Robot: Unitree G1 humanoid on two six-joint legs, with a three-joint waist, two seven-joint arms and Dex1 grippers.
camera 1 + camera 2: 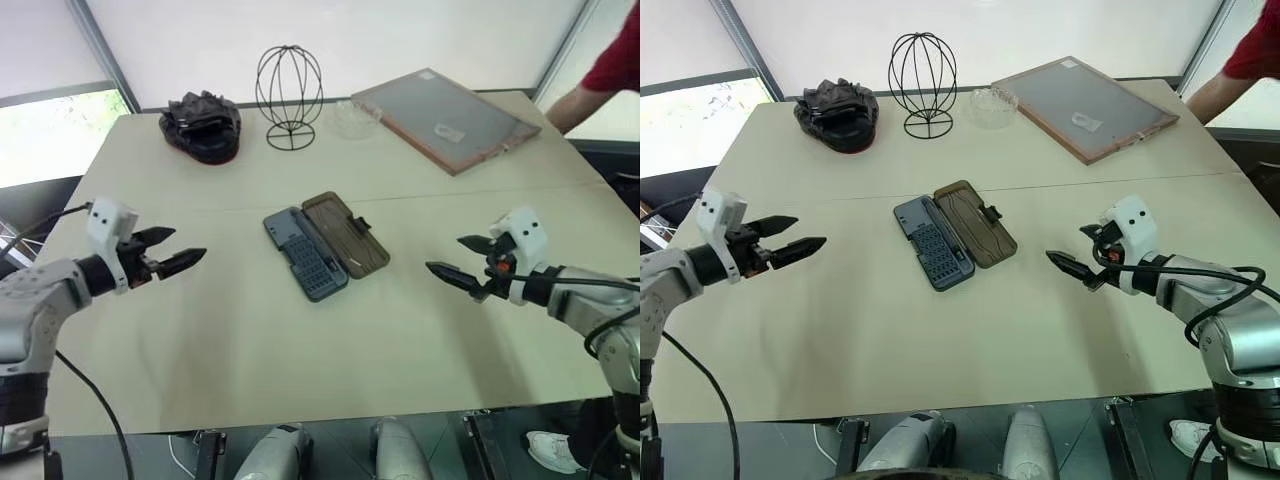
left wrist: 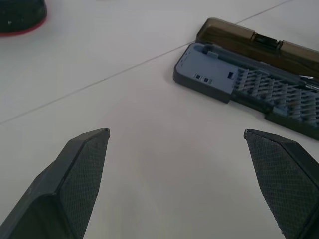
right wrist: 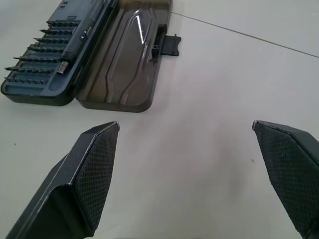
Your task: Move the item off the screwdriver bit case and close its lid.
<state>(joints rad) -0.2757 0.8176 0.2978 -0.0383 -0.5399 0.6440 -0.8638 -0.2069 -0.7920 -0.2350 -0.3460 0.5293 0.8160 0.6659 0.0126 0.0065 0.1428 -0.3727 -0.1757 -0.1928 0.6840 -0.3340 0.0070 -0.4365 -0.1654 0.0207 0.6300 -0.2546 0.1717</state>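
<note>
Flat rectangular hinged plastic screwdriver bit case (image 1: 325,246) sits open at frame centre on the beige table (image 1: 300,350), lying diagonally. Its grey-blue tray half with rows of bits is on the left; the translucent smoky-brown lid (image 1: 347,235) lies flat on the right, black latch tab on its outer edge, toward the right.

The item, a small dark screwdriver with a short metal tip, lies lengthwise beside the bit rows in the tray, near the hinge, in the right wrist view. In the head views only a thin pale sliver shows near the hinge at the case's lower end, too small to be sure of.

Left gripper (image 1: 178,251) at left of frame, fingers spread wide, holding nothing, well apart from the case. Right gripper (image 1: 463,258) at right of frame, fingers likewise spread, empty, pointing toward the case, well apart from it.

Upper frame: black crumpled object (image 1: 201,125) upper left, black wire dome stand (image 1: 289,95) upper centre, small clear glass dish (image 1: 352,116) beside it, wood-framed grey board (image 1: 440,118) upper right. A person's arm in a red sleeve (image 1: 590,85) at the top right edge.
</note>
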